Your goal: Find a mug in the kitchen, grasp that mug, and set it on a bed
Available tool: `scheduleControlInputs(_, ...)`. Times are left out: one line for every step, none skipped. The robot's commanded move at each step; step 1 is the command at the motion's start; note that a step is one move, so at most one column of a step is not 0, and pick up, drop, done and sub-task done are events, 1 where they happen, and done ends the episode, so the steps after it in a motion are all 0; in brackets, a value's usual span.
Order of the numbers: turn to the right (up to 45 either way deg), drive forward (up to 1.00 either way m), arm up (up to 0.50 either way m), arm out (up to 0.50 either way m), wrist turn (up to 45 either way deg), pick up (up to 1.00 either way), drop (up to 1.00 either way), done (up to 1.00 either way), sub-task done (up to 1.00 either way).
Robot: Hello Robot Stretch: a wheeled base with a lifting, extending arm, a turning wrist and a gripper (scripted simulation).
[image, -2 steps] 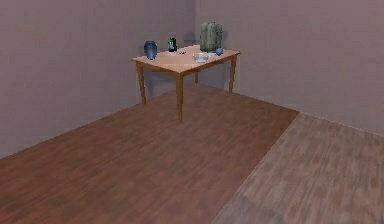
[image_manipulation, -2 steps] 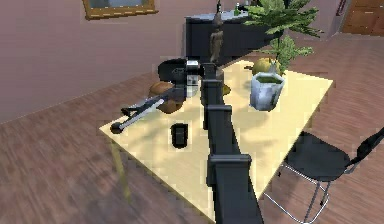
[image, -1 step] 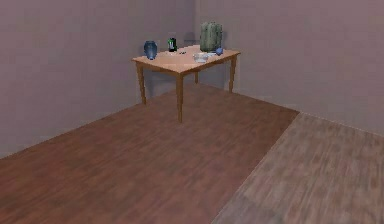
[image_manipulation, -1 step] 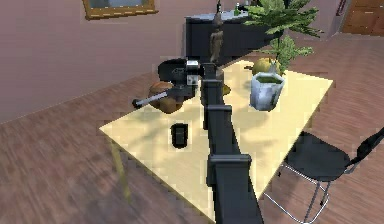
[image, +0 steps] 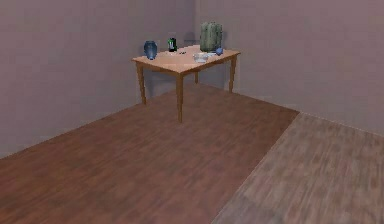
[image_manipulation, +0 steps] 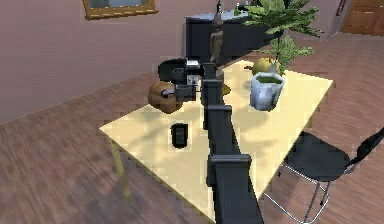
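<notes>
Closest in, the dark arm (image_manipulation: 230, 175) reaches out over a pale yellow counter (image_manipulation: 145, 150). Just left of it a small dark mug (image_manipulation: 179, 134) stands upright on that counter. Farther out, the jaws sit by a brown round thing (image_manipulation: 160, 96). Their state, and whether they hold anything, cannot be told. Right of the arm stand a potted plant (image_manipulation: 268, 88) and a black chair (image_manipulation: 318, 158).
</notes>
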Motion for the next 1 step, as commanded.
scheduleControlInputs(0.0, 0.00, -0.30, 0.00, 0.0, 0.00, 0.00, 0.00, 0.00)
